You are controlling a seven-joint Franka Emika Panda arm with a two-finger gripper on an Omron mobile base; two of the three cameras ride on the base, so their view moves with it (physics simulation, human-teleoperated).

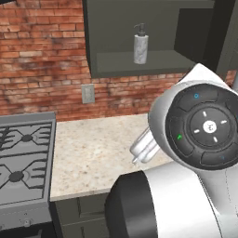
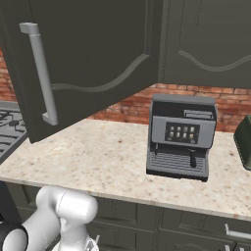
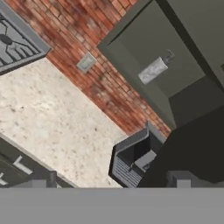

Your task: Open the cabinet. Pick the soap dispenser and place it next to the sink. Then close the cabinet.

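The cabinet (image 1: 153, 60) hangs open on the brick wall, and its arched-panel door (image 2: 93, 59) with the long silver bar handle (image 2: 41, 73) is swung out over the counter. The soap dispenser (image 1: 141, 44), a speckled grey bottle with a dark pump head, stands upright on the cabinet's shelf. In the rolled hand view the soap dispenser (image 3: 153, 70) lies far ahead inside the cabinet (image 3: 144, 48). My gripper (image 3: 113, 183) is open, well short of the cabinet, with its fingertips (image 3: 177, 179) wide apart and nothing between them. The sink is out of view.
A grey coffee machine (image 2: 181, 137) stands on the speckled counter (image 2: 98, 157) under the cabinets. A stove (image 1: 23, 158) lies at the counter's left end, and a wall outlet (image 1: 88, 93) sits on the brick. A dark green object (image 2: 243, 142) is at the far right.
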